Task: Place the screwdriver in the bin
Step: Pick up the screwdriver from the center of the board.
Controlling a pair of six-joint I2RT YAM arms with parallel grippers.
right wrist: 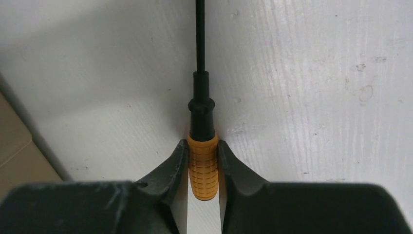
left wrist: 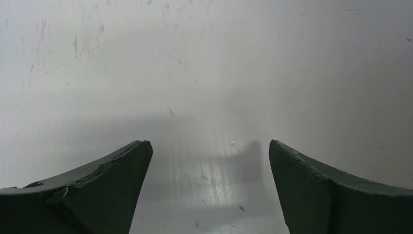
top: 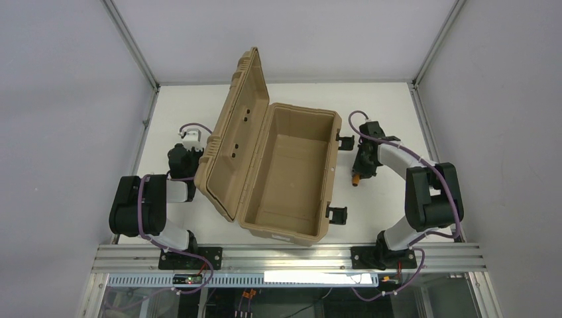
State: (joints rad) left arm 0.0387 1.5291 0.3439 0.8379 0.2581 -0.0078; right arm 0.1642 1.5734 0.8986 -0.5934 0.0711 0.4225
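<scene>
Nearest, a metal rail [top: 285, 255] carries both arm bases. A small dark module is clipped under its left part, and any lettering on it is too small to read.

Just beyond the rail, the bin [top: 278, 232] sits on the white bench [top: 381, 109] between the two arms. It is turned a little off square, and its hollow shows only bare tan plastic. Its ribbed lid [top: 235, 132] stands open on the left side, tilted toward the left arm and hiding part of that arm's wrist. Two black latches [top: 337, 214] hang off the bin's right wall, one near and one far.

The screwdriver [right wrist: 203, 168] is outside the bin, on the bench just to its right, level with the gap between the two latches. The right claw [right wrist: 202, 148] is closed tight on the orange ribbed handle, one finger pressed to each side. The black shaft runs straight away from the wrist camera, low along the scuffed bench. Whether the tool touches the surface cannot be told. A tan corner of the bin shows at the left edge of that view, close by but not touching.

Behind the lid, the left claw [left wrist: 209, 143] hangs over bare, scratched bench with its fingers [left wrist: 122, 165] spread wide and nothing between them.

No brand or label can be read on the bin, the tool or the arms.
</scene>
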